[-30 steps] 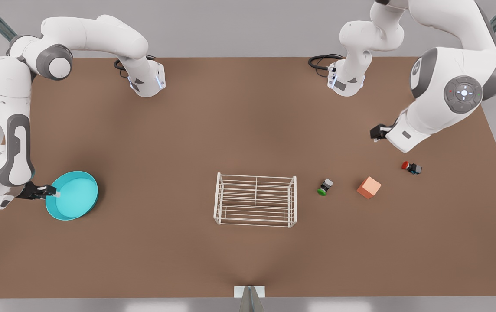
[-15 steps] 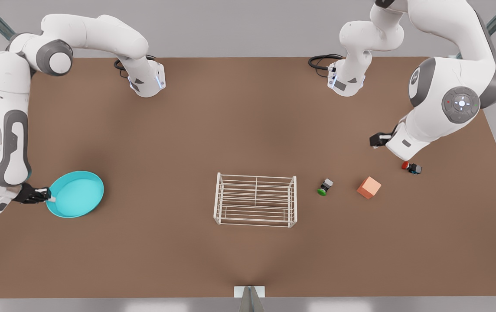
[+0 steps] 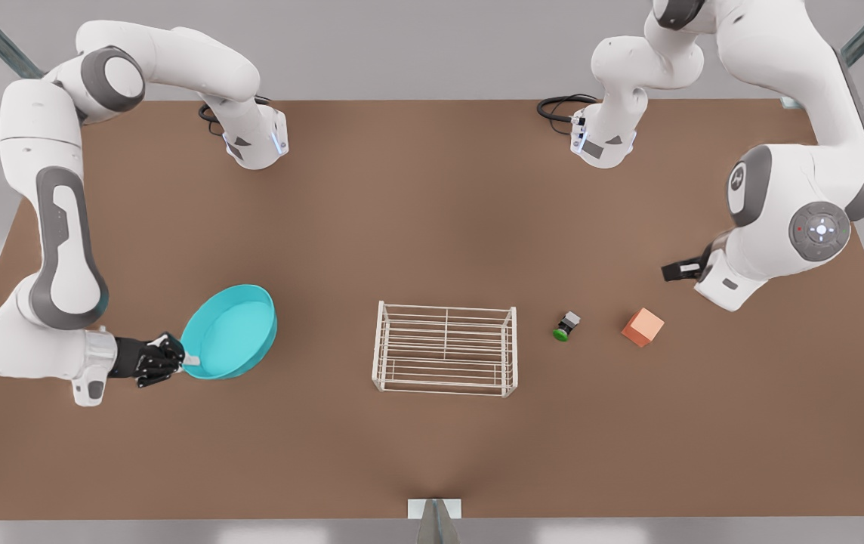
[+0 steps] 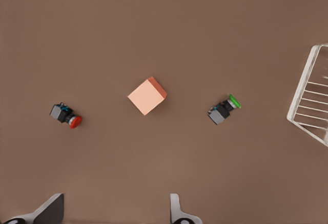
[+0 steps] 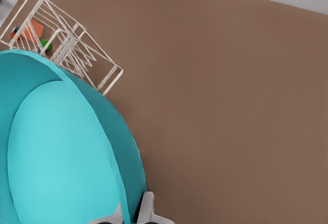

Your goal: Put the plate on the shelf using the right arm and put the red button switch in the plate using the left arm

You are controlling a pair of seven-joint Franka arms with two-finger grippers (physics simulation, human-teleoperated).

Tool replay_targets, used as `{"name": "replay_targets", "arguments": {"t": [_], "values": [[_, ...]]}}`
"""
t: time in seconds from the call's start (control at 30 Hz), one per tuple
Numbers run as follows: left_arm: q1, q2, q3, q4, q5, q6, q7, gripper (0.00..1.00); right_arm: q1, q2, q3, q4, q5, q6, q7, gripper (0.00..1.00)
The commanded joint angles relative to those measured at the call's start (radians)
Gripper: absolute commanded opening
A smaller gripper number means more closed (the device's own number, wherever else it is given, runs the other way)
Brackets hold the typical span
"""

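The right gripper (image 3: 184, 360) has its jaws clamped on the rim of the plate (image 3: 232, 331), pinching the wall from inside and outside, as the right wrist view shows at the plate's edge (image 5: 66, 152). The plate hangs tilted over the counter (image 3: 432, 461), between the counter's left edge in the front view and the shelf (image 3: 445, 348), apart from the shelf. Half a second ago it sat lower and closer to that left edge; it has since risen and travelled toward the shelf.

The left gripper (image 4: 113, 211) hovers with its jaws spread wide, holding nothing. The red button switch (image 4: 66, 116) lies on the counter below it, beside the orange cube (image 4: 147, 95); the green-capped switch (image 4: 224, 109) lies between cube and shelf. That arm has shifted toward the counter's front edge.
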Motion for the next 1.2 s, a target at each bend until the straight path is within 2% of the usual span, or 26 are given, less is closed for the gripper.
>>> {"name": "replay_targets", "arguments": {"t": [0.0, 0.07, 0.1, 0.2, 0.27, 0.4, 0.57, 0.67, 0.7, 0.77, 1.0, 1.1, 1.13, 1.17], "values": [[0.008, 0.016, 0.052, -0.035, -0.005, 0.151, -0.026, 1.00, 0.046, -0.002, 0.032, 0.025, 0.006, -0.049, 0.500, 0.21], [0.013, 0.037, 0.175, -0.121, -0.012, 0.221, -0.029, 1.00, 0.156, 0.012, 0.031, 0.088, 0.014, -0.040, 0.644, 0.21], [0.017, 0.046, 0.226, -0.178, -0.013, 0.333, -0.049, 1.00, 0.213, 0.028, 0.025, 0.124, 0.030, -0.024, 0.703, 0.21], [0.030, 0.057, 0.278, -0.304, -0.013, 0.525, -0.180, 1.00, 0.337, 0.081, 0.020, 0.190, 0.032, 0.062, 0.870, 0.21], [0.037, 0.068, 0.317, -0.425, -0.015, 0.749, -0.272, 1.00, 0.429, 0.125, 0.017, 0.248, 0.029, 0.141, 0.967, 0.21], [0.069, 0.080, 0.343, -0.526, -0.094, 0.873, -0.418, 1.00, 0.572, 0.145, -0.044, 0.289, 0.029, 0.266, 1.108, 0.21], [0.099, 0.112, 0.343, -0.611, -0.137, 0.981, -0.418, 1.00, 0.684, 0.173, -0.100, 0.300, 0.024, 0.362, 1.126, 0.21], [0.102, 0.141, 0.341, -0.621, -0.133, 0.996, -0.390, 1.00, 0.750, 0.179, -0.167, 0.300, 0.024, 0.395, 1.126, 0.21], [0.112, 0.149, 0.341, -0.621, -0.133, 0.996, -0.272, 1.00, 0.762, 0.180, -0.182, 0.300, 0.024, 0.395, 1.125, 0.21], [0.117, 0.157, 0.338, -0.624, -0.134, 0.988, -0.120, 1.00, 0.767, 0.185, -0.184, 0.300, 0.023, 0.395, 1.123, 0.21], [0.122, 0.232, 0.338, -0.650, -0.139, 0.999, -0.115, 1.00, 0.791, 0.196, -0.190, 0.299, 0.020, 0.401, 1.114, 0.21], [0.134, 0.249, 0.335, -0.650, -0.234, 1.020, -0.138, 1.00, 0.788, 0.194, -0.189, 0.288, 0.018, 0.399, 1.111, 0.21], [0.140, 0.249, 0.335, -0.650, -0.242, 1.020, -0.218, 1.00, 0.787, 0.193, -0.190, 0.283, 0.017, 0.396, 1.111, 1.00], [0.140, 0.247, 0.333, -0.650, -0.242, 1.019, -0.250, 1.00, 0.785, 0.183, -0.188, 0.283, 0.018, 0.385, 1.111, 1.00]]}}
